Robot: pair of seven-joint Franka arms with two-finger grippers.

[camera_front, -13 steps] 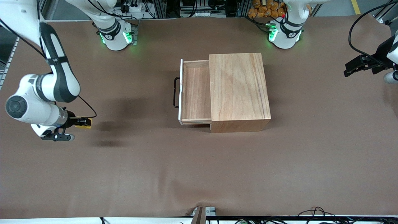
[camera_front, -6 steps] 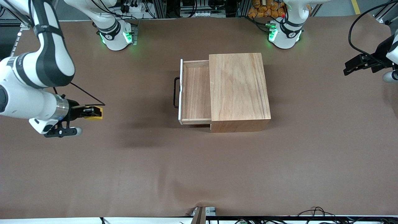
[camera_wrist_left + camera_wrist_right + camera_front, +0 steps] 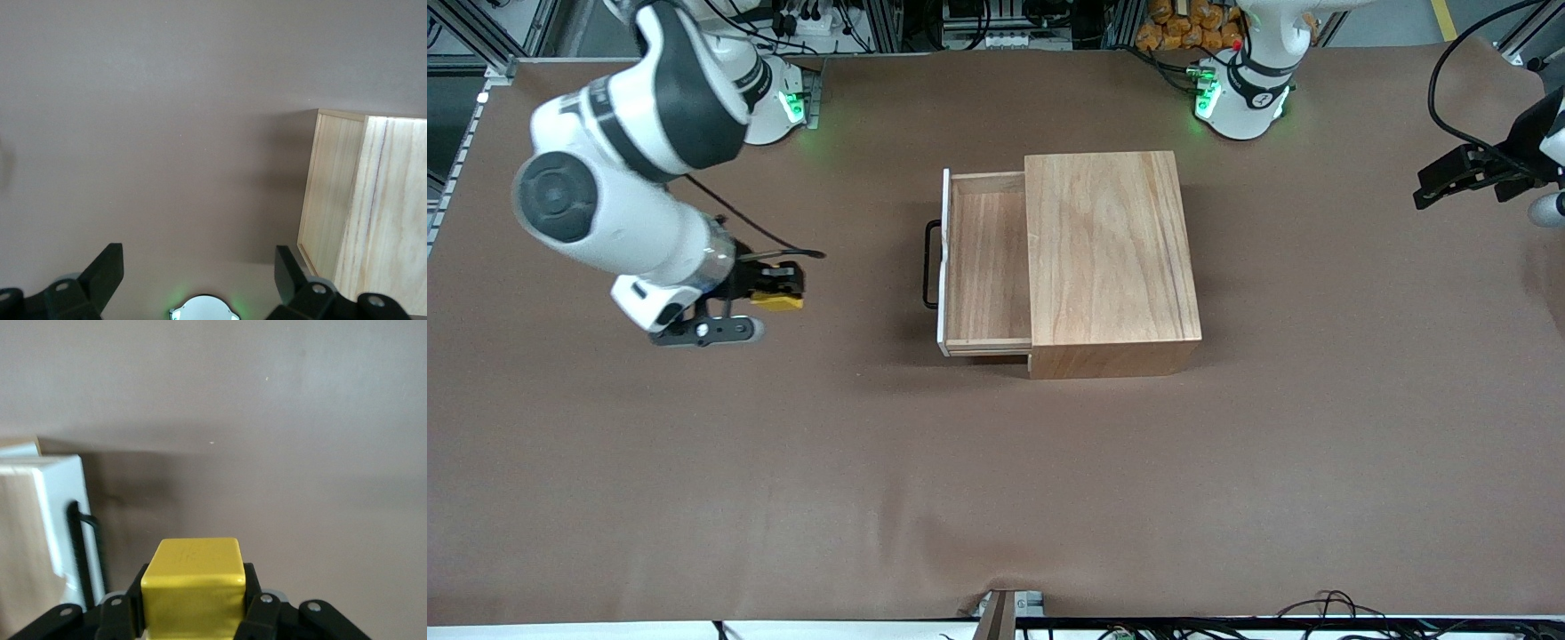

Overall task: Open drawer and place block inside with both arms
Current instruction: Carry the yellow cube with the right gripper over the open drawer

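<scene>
**Yellow block in transit; drawer stands open**

Front view: The yellow block (image 3: 776, 301) is pinched in the right gripper (image 3: 775, 289), held in the air over bare table (image 3: 996, 498) toward the right arm's end, well apart from the drawer (image 3: 985, 262). The drawer is pulled out of the wooden box (image 3: 1110, 260), its handle (image 3: 931, 264) facing the block; its floor shows nothing in it. The left gripper (image 3: 1449, 182) waits in the air over the left arm's end of the table.

Left wrist view: The left gripper's (image 3: 197, 270) fingers stand spread with nothing between them. One corner of the box (image 3: 373, 213) shows past them.

Right wrist view: The fingers (image 3: 257, 600) press both sides of the block (image 3: 193, 583); the grip looks square. The drawer's white front and handle (image 3: 83, 550) lie ahead.

Judgement on the step: the carry should bring the block over the front panel with clearance, centre it over the exposed tray, lower it close to the floor, and only then release.

Limits: the right fingertips are largely masked by the block in the front view. The part of the drawer under the box top is hidden. The left arm is cut off at the frame edge.
</scene>
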